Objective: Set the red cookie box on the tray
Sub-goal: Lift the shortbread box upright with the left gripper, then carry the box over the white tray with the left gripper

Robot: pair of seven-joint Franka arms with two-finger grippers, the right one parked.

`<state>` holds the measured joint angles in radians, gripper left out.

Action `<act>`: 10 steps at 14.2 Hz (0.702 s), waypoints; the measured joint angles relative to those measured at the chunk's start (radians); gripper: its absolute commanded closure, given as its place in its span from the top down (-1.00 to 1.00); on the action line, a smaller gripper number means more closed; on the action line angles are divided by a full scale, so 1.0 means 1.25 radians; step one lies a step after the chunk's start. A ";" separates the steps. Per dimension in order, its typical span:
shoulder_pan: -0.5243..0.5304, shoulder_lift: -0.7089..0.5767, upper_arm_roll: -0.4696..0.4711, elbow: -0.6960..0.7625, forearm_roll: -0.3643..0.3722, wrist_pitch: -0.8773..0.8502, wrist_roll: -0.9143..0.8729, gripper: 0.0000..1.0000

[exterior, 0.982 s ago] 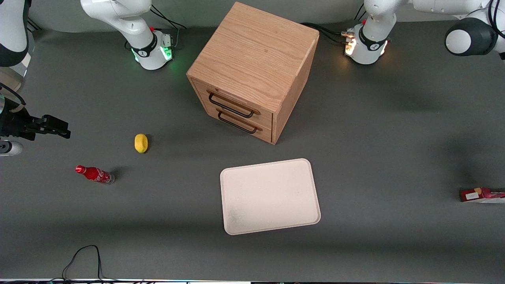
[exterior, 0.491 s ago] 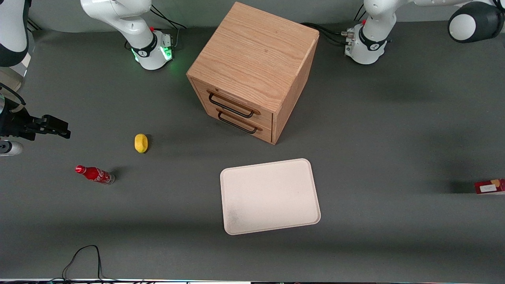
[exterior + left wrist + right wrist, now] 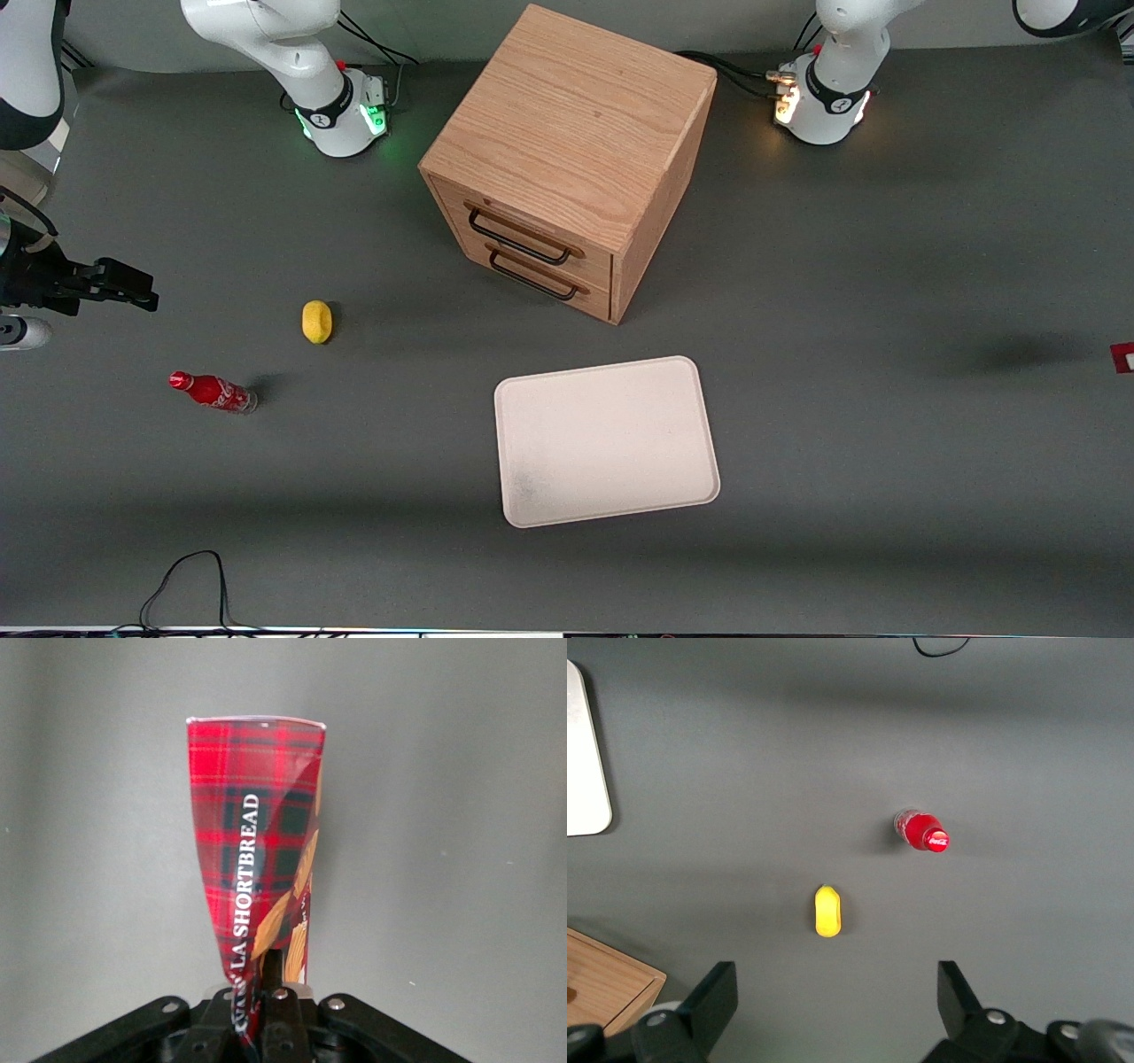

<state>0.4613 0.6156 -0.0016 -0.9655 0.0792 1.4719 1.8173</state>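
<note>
The red cookie box is clamped at one end between the closed-down fingers of the left gripper, its long body projecting away from the wrist over bare grey table — only a red sliver is seen at the working arm's end of the front view, lifted above its shadow. The tray lies unoccupied, well apart from the box, nearer the front camera than the wooden drawer cabinet. Open tabletop is left between box and tray.
</note>
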 measured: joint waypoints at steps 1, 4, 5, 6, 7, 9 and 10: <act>-0.001 -0.014 0.000 -0.004 0.006 -0.014 -0.016 -1.00; -0.006 -0.060 0.000 -0.046 0.013 -0.021 -0.052 -1.00; -0.009 -0.078 0.000 -0.068 0.015 -0.021 -0.071 -1.00; -0.014 -0.096 0.000 -0.092 0.015 -0.022 -0.099 -1.00; -0.022 -0.115 -0.001 -0.119 0.015 -0.022 -0.133 -1.00; -0.052 -0.155 -0.003 -0.182 0.013 -0.022 -0.229 -1.00; -0.075 -0.176 -0.005 -0.214 0.012 -0.022 -0.294 -1.00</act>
<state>0.3675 0.3956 -0.0080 -1.2336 0.0944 1.4449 1.4495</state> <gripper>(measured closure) 0.960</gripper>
